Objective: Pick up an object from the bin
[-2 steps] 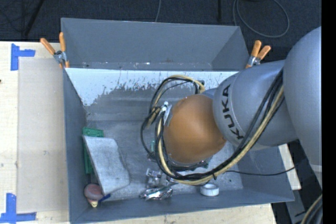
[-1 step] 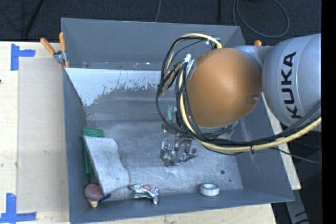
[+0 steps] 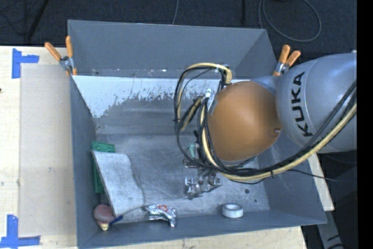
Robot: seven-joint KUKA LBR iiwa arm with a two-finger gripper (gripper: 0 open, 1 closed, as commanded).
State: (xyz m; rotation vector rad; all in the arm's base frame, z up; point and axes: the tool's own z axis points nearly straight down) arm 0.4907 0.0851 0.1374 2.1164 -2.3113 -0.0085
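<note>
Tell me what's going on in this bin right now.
A KUKA arm reaches into the grey bin from the right, its gripper down near the floor around the middle. Closest to it lie a white tape roll and a crumpled shiny wrapper, both apart from it. A grey cloth lies further left. It isn't visibly holding anything.

One camera looks down on the bin (image 3: pixel 169 44) — slightly oblique, fairly near.
</note>
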